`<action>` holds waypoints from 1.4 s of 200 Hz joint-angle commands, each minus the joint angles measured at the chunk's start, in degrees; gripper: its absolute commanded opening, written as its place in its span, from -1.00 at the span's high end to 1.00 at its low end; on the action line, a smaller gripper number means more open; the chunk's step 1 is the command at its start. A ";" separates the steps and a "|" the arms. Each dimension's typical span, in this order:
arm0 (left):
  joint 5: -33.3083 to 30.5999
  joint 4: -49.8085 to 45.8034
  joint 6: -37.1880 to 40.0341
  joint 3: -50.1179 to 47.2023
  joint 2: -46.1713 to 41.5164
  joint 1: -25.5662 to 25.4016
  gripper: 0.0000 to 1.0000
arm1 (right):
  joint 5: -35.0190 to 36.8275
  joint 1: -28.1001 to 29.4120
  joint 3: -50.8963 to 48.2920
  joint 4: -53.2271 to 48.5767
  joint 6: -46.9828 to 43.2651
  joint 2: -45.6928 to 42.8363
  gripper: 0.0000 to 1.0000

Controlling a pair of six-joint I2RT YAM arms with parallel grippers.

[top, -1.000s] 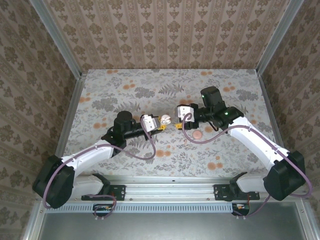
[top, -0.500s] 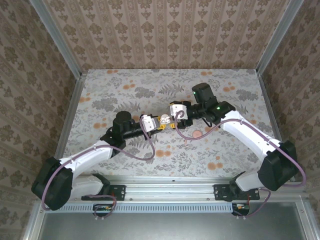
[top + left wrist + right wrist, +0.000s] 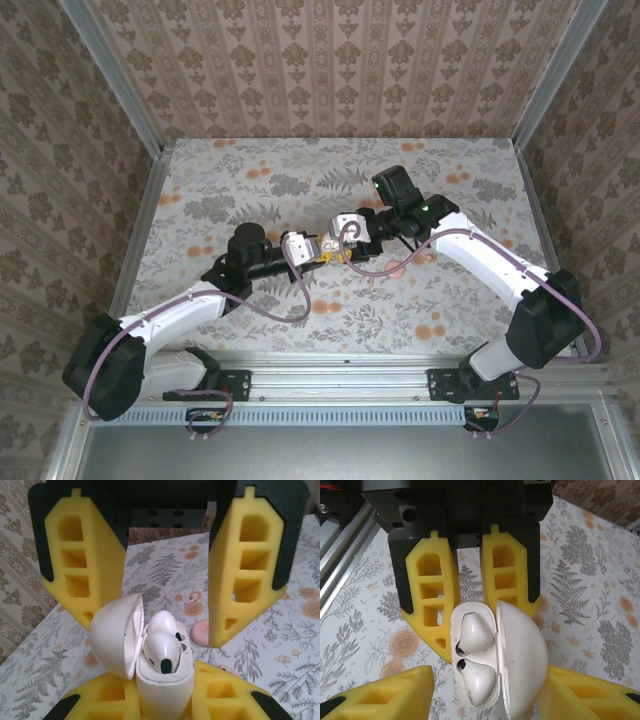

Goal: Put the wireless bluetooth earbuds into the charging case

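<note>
- Gripping the charging case (image 3: 164,692) by its lower body, the left end effector (image 3: 318,254) was closed on it and held it above the surface (image 3: 280,645).
- The right end effector (image 3: 337,247) faced it with its jaws apart, one finger on either side of the case and nothing in its grip.
- The lid (image 3: 117,635) was swung open, and both earbuds sat inside the case, one in front (image 3: 162,652) and one behind (image 3: 162,622).
- Insertion looked done or nearly done; whether each earbud was fully seated could not be told.
- The next move probably called for a light press on the earbuds, or closing the lid without twisting the case in the left grip.
- Counted: two earbuds, one case, two end effectors, and one pink disc (image 3: 202,632) lying on the surface.
</note>
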 commanded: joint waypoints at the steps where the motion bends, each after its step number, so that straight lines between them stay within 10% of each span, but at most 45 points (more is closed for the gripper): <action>1: -0.26 0.45 1.02 0.34 -1.78 -0.19 0.86 | -0.97 0.28 -0.44 -3.81 -0.54 -4.51 -0.06; 66: 0.07 -0.06 0.61 -0.21 -3.43 -0.33 0.86 | 3.26 0.20 -7.39 0.39 4.67 -14.29 0.06; 192: -0.55 -1.91 1.19 -0.63 -5.48 -1.16 0.86 | -2.34 1.03 -2.12 4.08 3.73 -6.12 0.11; 280: -0.85 -1.99 0.99 -0.45 -5.12 -1.51 0.86 | -3.35 1.87 -1.80 4.18 2.80 -3.74 0.69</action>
